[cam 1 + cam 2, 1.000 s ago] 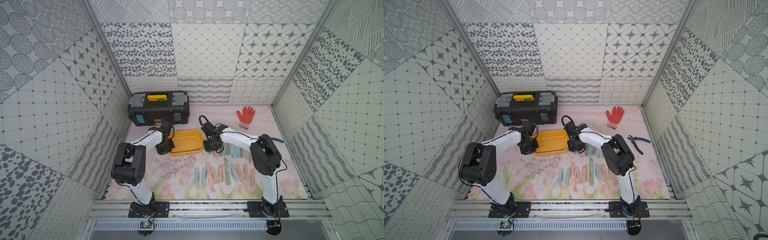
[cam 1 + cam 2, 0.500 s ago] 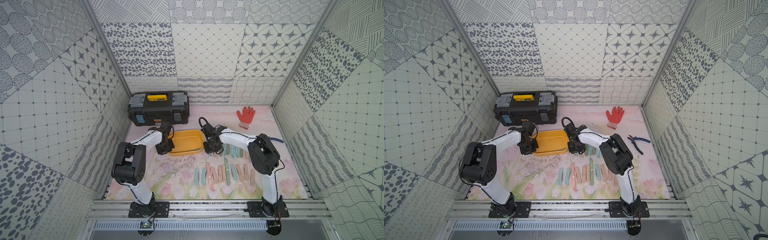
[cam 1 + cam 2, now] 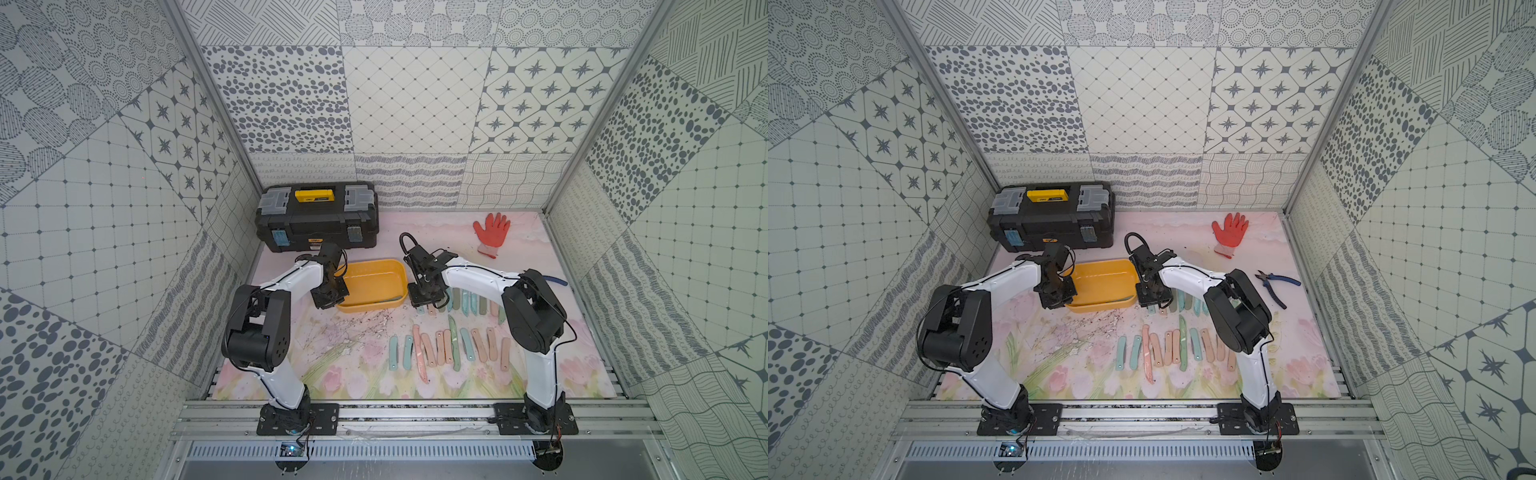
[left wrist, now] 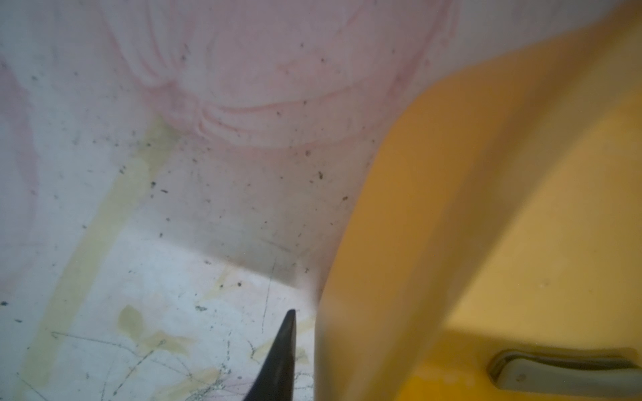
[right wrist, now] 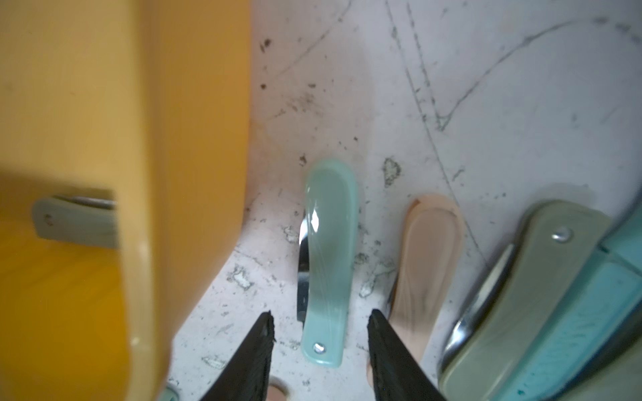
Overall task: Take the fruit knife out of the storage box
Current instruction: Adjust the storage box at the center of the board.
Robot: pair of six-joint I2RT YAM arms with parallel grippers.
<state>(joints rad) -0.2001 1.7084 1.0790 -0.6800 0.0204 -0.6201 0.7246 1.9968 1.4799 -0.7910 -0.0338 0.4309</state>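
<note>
While the right gripper (image 5: 319, 314) points down at the mat (image 5: 486, 104), its jaws stand partly spread, one on each side of a mint-green fruit knife (image 5: 328, 264). Neither jaw touches it. This knife is folded and lies flat on the mat, just beside the outer wall of the storage box (image 5: 194, 139). A peach knife (image 5: 427, 264) and an olive knife (image 5: 542, 295) lie next to it.

Right arm: elbow raised over the rows of knives (image 3: 449, 349), white forearm reaching inward to the box's near right corner, wrist bent down.

Left gripper (image 3: 330, 299): at the box's near left corner. The left wrist view shows only one black finger (image 4: 285, 350), just outside the yellow wall with a sliver of mat between. The other finger is hidden, but the jaws stand slightly open.

Left arm: elbow high near its base, forearm stretched forward, wrist down.

Inside the box, a grey-green fruit knife (image 4: 562, 371) lies folded along the near wall.
</note>
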